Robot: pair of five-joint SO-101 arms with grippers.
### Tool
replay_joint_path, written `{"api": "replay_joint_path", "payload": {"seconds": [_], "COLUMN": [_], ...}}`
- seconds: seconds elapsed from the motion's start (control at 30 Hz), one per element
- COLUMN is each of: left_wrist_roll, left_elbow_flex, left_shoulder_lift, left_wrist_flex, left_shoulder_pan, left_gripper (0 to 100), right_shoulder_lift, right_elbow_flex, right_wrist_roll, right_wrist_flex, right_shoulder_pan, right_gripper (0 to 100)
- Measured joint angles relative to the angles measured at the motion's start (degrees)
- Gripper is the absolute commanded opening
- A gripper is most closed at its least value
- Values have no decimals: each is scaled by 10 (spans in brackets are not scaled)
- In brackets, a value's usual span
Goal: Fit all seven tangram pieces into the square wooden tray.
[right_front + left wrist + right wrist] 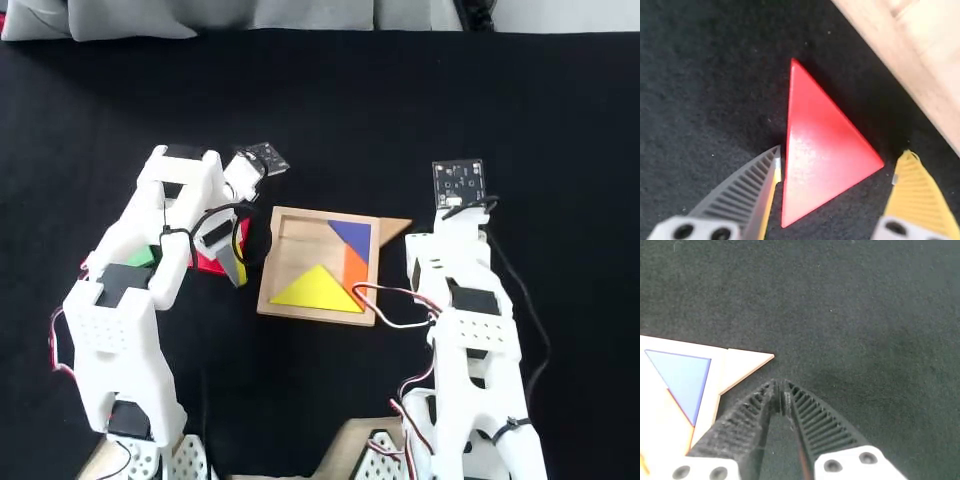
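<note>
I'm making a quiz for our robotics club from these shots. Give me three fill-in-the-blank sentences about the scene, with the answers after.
The left hand, straddling the red triangle, is ___.
In the wooden tray, the blue triangle and orange piece lie with a larger ___ triangle.
The right hand, beside the plain wood triangle, is ___.
Answers: open; yellow; shut.

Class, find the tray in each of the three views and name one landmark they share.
High view: the tray lies mid-table between the arms.
Left wrist view: its wooden edge runs beside the red triangle.
Right wrist view: its corner rim borders the blue triangle.
Shared landmark: the black cloth under it.
</note>
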Motion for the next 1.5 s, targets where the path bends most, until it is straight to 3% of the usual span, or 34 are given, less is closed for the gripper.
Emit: {"api": "replay_joint_path", "payload": {"seconds": [0.27, 0.53, 1.13, 1.5], "left_wrist_roll": [-7, -20, -19, -17], "left_elbow_flex": [0, -2, -3, 113], "left_shoulder_lift": [0, -2, -52, -155], "left_wrist_flex": [0, 4, 18, -16], "left_shoulder_pan": [0, 0, 2, 24], "left_gripper": [343, 164, 159, 159], "right_shoulder_lift": [0, 0, 0, 0], "right_elbow_flex": [0, 0, 0, 0], "right_wrist_roll": [0, 0, 0, 0], "right_wrist_flex": [0, 0, 0, 0], "right_shoulder_pan": [0, 0, 0, 0], "right_gripper": [21, 21, 21, 21]}}
